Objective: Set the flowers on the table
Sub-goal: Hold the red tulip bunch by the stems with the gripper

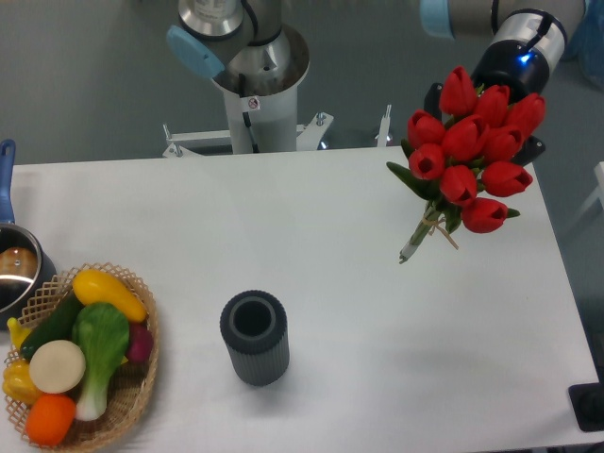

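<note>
Flowers (pixel 472 151) aloft over table (pixel 377 311); end effector (pixel 486 94) seemingly gripping, mostly hidden.

One fixed view only, set high above the near edge of the desk (pixel 377 311) and tilted steeply down, facing the arm's pedestal (pixel 253 104) at the far side. Far enough back to take in nearly the whole white top, from the wicker basket (pixel 142 377) cut at the lower left to the right edge. Close enough to show the dark vase (pixel 254 337) from above, mouth open to the lens. Top border crops the arm.
</note>
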